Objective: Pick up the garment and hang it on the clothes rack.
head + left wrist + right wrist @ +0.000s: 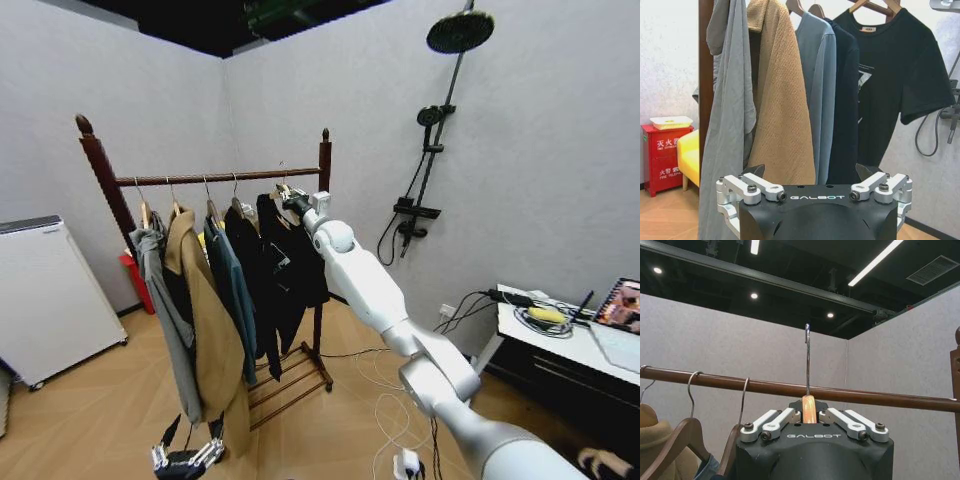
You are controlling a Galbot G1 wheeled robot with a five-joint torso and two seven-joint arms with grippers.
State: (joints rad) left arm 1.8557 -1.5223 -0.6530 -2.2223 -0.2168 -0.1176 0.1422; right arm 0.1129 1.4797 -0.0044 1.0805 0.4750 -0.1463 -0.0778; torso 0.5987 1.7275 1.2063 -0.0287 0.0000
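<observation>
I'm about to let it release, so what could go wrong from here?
In the right wrist view the right gripper is shut on the hanger, whose metal hook stands upright in front of the rail; whether it is over the rail is unclear, so the garment may fall. The blue jacket hangs close and could snag.

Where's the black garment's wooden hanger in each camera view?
Head view: hanger by the rail's right end, at the right gripper.
Left wrist view: atop the black garment, farthest from the tan coat.
Right wrist view: its neck between the right gripper's fingers.
Shared landmark: the tan coat.
</observation>
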